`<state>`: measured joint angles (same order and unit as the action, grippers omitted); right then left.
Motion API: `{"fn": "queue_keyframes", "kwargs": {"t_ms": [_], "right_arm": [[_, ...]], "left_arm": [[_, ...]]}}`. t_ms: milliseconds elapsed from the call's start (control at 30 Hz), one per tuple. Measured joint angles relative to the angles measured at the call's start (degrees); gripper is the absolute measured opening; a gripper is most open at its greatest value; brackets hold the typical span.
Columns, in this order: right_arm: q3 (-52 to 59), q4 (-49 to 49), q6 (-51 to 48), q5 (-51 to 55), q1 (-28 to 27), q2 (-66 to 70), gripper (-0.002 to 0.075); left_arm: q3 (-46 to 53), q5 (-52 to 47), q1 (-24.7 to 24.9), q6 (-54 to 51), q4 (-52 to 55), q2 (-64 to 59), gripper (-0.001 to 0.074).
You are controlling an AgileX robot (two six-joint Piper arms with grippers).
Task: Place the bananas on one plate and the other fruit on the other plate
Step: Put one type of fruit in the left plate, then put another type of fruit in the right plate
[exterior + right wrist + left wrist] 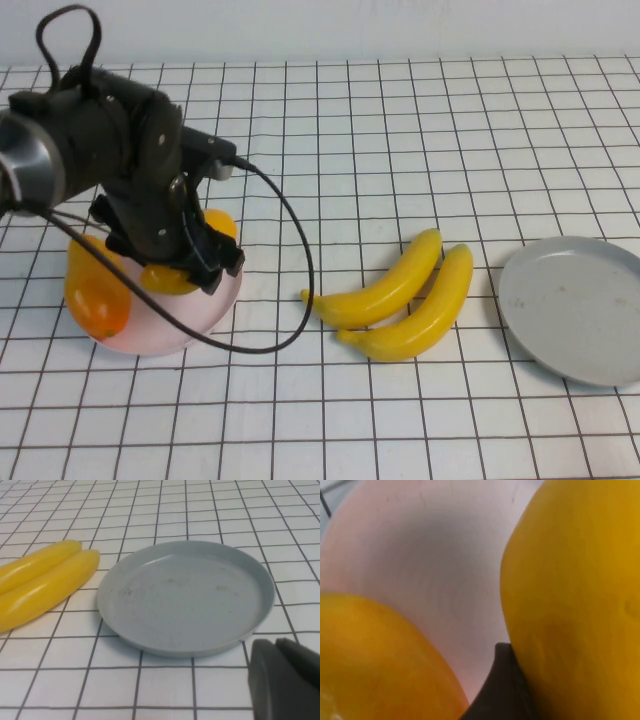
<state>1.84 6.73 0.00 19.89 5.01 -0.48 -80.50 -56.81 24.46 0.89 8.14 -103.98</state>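
My left gripper [185,262] is low over the pale pink plate [195,322] at the table's left and is shut on one oval orange-yellow fruit [165,280]. In the left wrist view that fruit [570,580] fills the space beside a dark finger [502,690], just above the pink plate [420,555]. The other oval fruit [95,292] lies on the plate's left side [370,660]. Two bananas [385,290] [425,312] lie side by side on the table mid-right. The grey plate [575,310] is empty at the right. My right gripper [287,680] is shut, near the grey plate's [185,595] rim.
The table is a white cloth with a black grid. The left arm's black cable [300,270] loops over the table between the pink plate and the bananas. The bananas' ends [50,585] lie close to the grey plate's rim.
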Motion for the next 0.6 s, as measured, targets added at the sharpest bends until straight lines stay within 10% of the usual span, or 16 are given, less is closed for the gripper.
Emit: {"fn": "queue_keyframes", "kwargs": {"t_ms": [600], "right_arm": [[0.00,0.00,0.00,0.00,0.00,0.00,-0.0016]], "left_arm": [[10.16,9.89,-6.74,-10.16,-12.34,6.32,0.0669]]}}
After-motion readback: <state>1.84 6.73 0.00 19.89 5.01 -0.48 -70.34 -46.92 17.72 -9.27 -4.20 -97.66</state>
